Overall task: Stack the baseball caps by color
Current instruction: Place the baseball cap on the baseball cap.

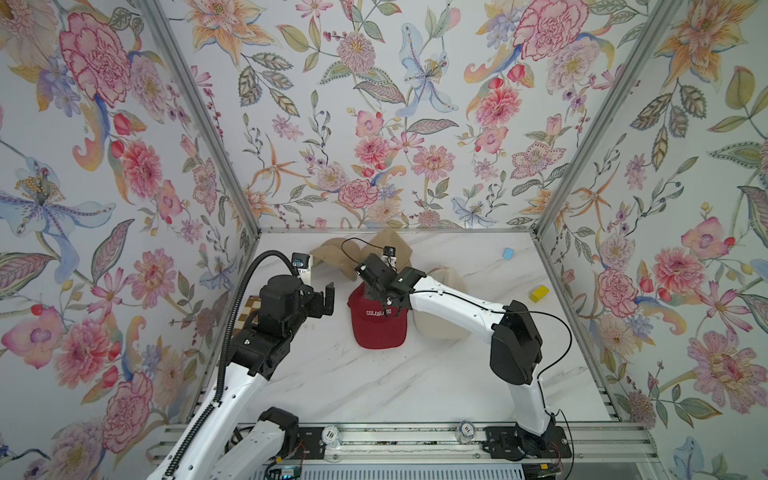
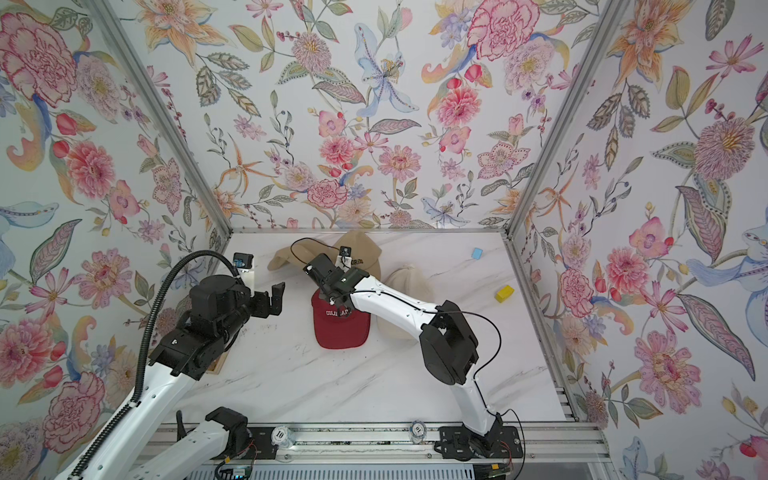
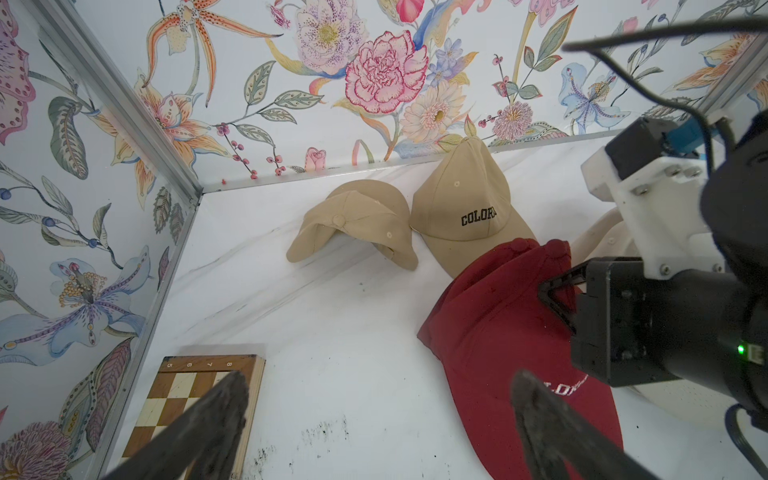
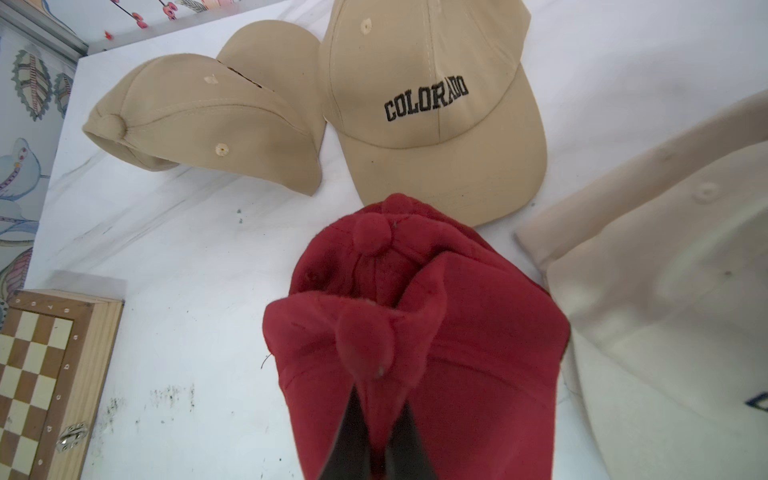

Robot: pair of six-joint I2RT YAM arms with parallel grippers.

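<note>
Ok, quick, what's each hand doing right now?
Left hand: open, holding nothing.
Right hand: closed, pinching the crown cloth of the top dark red cap.

You have a white marble table (image 1: 332, 382); the dark red caps (image 1: 378, 328) lie piled near its middle; just behind them, touching side by side, are a folded tan cap (image 3: 357, 220) and a lettered tan cap (image 3: 461, 199); cream caps (image 1: 436, 326) just right; checkered board (image 3: 187, 399) well left; blue block (image 1: 508, 253) and yellow block (image 1: 539, 293) far right.
</note>
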